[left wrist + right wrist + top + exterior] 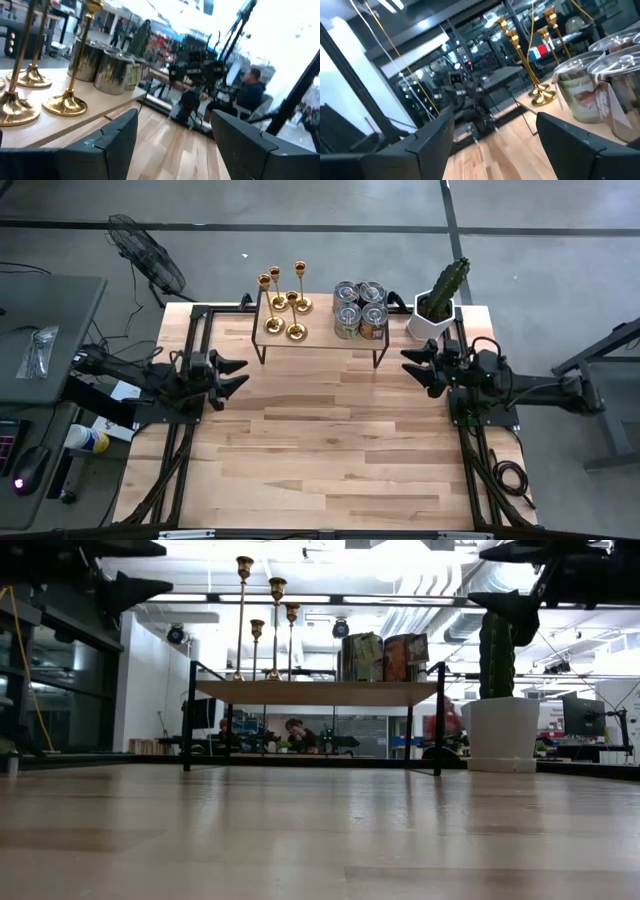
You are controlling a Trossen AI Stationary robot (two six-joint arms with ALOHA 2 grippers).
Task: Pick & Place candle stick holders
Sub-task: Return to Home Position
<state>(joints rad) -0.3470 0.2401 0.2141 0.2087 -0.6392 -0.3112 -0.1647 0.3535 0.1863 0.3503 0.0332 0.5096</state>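
Note:
Several gold candle stick holders [284, 302] stand on their round bases on the left half of a small raised wooden shelf [318, 338] at the table's far side; they also show in the low view [262, 625], the left wrist view [65, 102] and the right wrist view [540, 95]. My left gripper [238, 376] is open and empty, in the air left of the shelf's near left corner. My right gripper [410, 366] is open and empty, in the air right of the shelf's near right corner.
Several silver-topped tin cans [360, 309] stand on the shelf's right half. A potted cactus in a white pot [438, 308] stands at the far right. The shelf rests on thin black legs [190, 720]. Bare wooden tabletop [320, 450] lies in front. People sit in the room behind.

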